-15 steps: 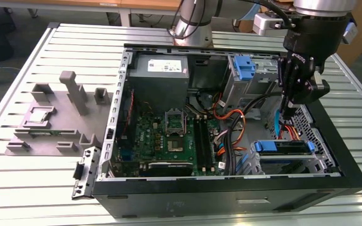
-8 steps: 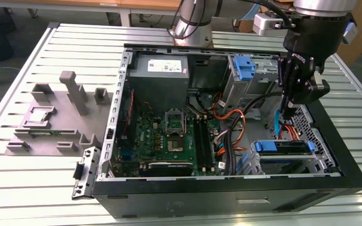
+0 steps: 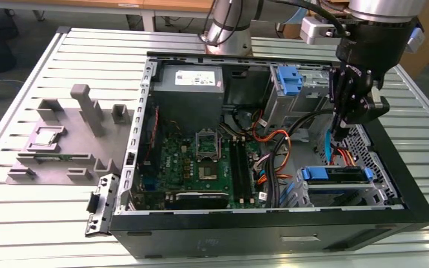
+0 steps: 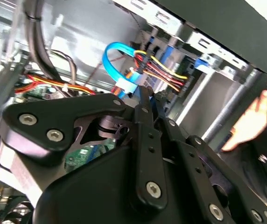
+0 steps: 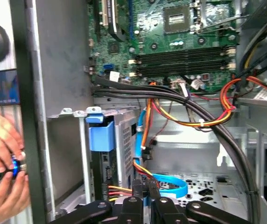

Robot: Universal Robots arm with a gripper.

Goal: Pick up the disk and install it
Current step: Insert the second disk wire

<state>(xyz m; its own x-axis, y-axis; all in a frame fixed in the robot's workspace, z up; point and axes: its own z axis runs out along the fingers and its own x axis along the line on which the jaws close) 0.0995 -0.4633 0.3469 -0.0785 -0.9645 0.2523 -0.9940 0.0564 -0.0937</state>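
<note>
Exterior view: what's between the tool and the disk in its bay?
In the exterior view, a light-blue data cable and red and orange wires hang between the tool and the disk.

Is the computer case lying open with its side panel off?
Yes, in the exterior view the black computer case lies open, its green motherboard and cables plainly exposed.

Pincer matt black metal; case black painted; table ribbed, bare aluminium.
</note>
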